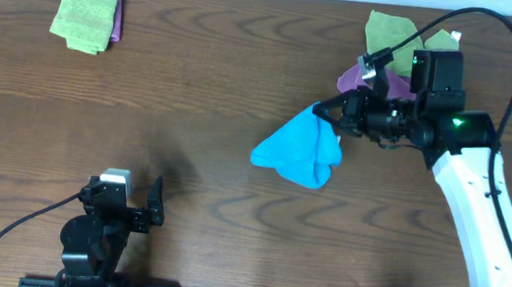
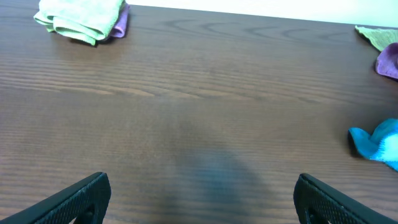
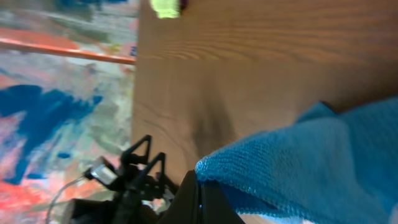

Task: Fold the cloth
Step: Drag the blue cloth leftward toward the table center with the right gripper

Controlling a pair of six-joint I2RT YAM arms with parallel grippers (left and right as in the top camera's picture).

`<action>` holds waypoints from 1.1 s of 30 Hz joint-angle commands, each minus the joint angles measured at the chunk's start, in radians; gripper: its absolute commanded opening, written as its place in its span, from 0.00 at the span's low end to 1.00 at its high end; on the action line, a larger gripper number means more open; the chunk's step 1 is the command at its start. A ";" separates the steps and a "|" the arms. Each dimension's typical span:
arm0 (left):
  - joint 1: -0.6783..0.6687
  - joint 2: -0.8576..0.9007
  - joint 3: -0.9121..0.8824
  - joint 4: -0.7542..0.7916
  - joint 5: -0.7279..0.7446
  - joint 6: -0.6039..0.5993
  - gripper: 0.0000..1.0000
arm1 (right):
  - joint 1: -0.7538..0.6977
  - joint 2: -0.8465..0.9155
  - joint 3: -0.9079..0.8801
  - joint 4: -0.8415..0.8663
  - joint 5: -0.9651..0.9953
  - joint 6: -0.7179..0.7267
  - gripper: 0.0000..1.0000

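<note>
The right arm (image 1: 473, 209) reaches in over the wooden table (image 1: 242, 87) with its wrist turned sideways. Its gripper (image 1: 326, 112) is clenched on a corner of the blue cloth (image 1: 300, 149), which sits bunched in the table's right half, near a purple cloth (image 1: 359, 78) and a light green cloth (image 1: 389, 30). The left gripper (image 1: 126, 197) sits at the near edge, jaws spread wide on nothing. Only the right wrist view shows the pinch close up, and a paint-splashed floor (image 3: 56, 112) beyond the table.
</note>
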 commanded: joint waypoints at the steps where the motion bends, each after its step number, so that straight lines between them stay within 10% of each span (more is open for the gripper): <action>1: -0.005 -0.006 -0.020 -0.003 0.008 0.018 0.95 | 0.042 0.000 0.008 -0.019 0.057 -0.037 0.01; 9: -0.005 -0.006 -0.020 -0.003 0.008 0.018 0.95 | 0.180 0.001 0.016 0.076 0.233 0.009 0.01; 20: -0.005 -0.006 -0.020 -0.003 0.008 0.018 0.95 | 0.348 0.147 0.016 1.009 0.283 0.010 0.01; 25: -0.005 -0.006 -0.020 -0.003 0.008 0.018 0.95 | 0.330 0.144 0.016 0.513 0.167 0.008 0.01; 26: -0.005 -0.006 -0.020 -0.003 0.008 0.018 0.96 | 0.330 0.146 0.016 0.374 0.173 0.007 0.17; 28: -0.005 -0.006 -0.020 -0.003 0.008 0.018 0.95 | 0.337 0.159 0.016 0.143 0.172 -0.041 0.89; 33: -0.005 -0.006 -0.020 -0.003 0.008 0.018 0.95 | 0.334 0.165 0.016 -0.007 0.298 -0.179 0.99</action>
